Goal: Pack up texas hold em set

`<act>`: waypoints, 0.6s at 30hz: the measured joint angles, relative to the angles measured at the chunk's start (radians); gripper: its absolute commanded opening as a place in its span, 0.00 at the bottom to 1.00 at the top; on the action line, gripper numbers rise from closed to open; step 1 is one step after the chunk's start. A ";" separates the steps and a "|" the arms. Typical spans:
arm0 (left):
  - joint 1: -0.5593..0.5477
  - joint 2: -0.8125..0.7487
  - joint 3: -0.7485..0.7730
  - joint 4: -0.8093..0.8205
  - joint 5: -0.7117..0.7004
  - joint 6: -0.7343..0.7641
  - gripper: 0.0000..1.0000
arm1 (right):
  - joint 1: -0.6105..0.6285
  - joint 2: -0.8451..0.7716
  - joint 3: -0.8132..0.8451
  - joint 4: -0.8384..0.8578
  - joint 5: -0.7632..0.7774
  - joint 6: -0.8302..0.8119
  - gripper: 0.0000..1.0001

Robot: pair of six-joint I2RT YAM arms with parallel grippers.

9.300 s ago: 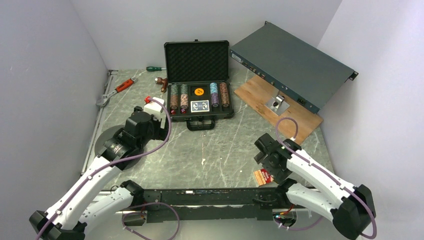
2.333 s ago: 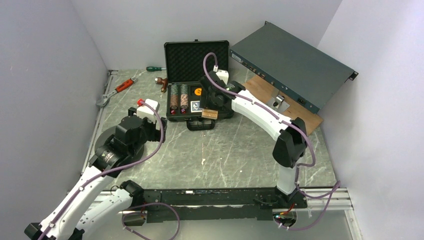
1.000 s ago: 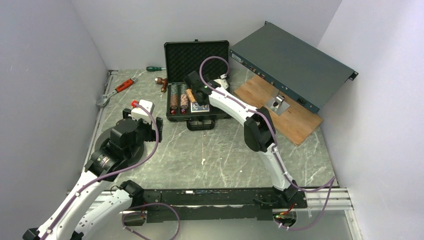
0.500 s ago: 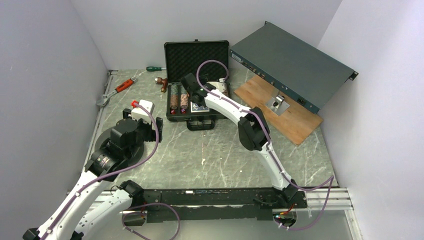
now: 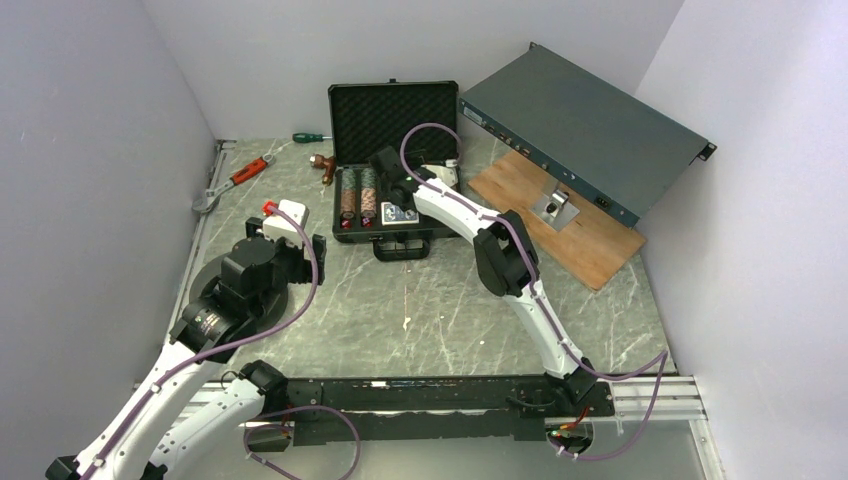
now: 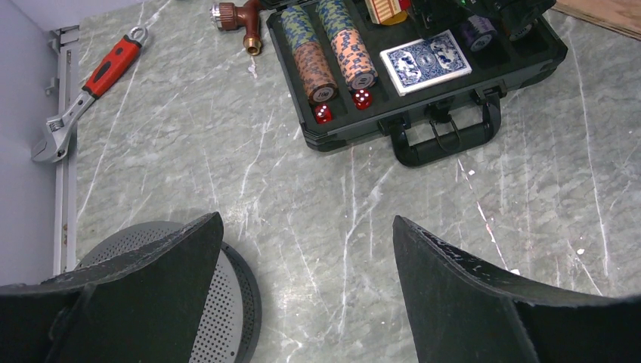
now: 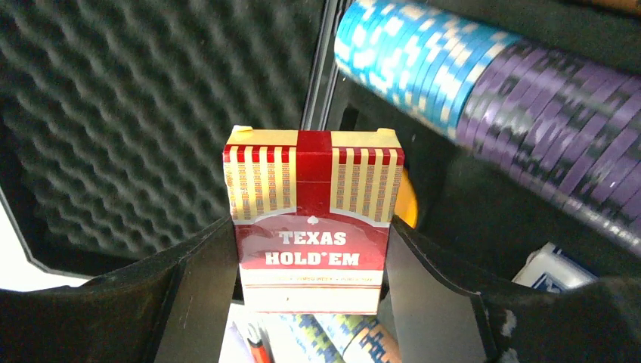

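**Right arm and hand.** My right arm (image 5: 505, 262) stretches forward from its base, elbow just in front of the black case (image 5: 404, 234), forearm angled back over the case's open tray. My right hand (image 7: 306, 265) is closed on a red card deck (image 7: 308, 249), one dark finger flat against each long side. The deck stands upright above the case's interior.

**Left arm and hand.** My left arm (image 5: 215, 322) is folded low, to the near left of the case. My left hand (image 6: 304, 225) hangs spread wide and empty over the desk (image 6: 227, 174).

**Materials.** The deck is glossy card, gold-striped, lettered "TEXAS HOLD'EM". The foam lid (image 7: 151, 113) is black egg-crate. The desk is veined grey-green stone.

**Views.** The right wrist view alone shows the grip, with blue and purple chip stacks (image 7: 484, 83) lying ridged behind the deck. The left wrist view shows the blue card deck (image 6: 425, 62) lying flat in the case and two red dice (image 6: 323, 113) at its front left.
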 measured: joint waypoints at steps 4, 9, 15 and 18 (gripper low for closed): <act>0.000 0.000 -0.003 0.000 0.000 0.000 0.89 | -0.013 0.000 -0.019 0.006 -0.004 0.009 0.00; 0.000 0.000 -0.004 0.000 0.000 0.000 0.89 | -0.017 0.006 -0.023 0.009 -0.030 0.027 0.00; 0.000 0.000 -0.004 0.000 0.000 0.000 0.89 | -0.017 0.014 -0.014 0.008 -0.039 0.039 0.00; 0.000 0.000 -0.004 0.000 0.000 0.000 0.89 | -0.017 0.014 -0.014 0.010 -0.045 0.039 0.00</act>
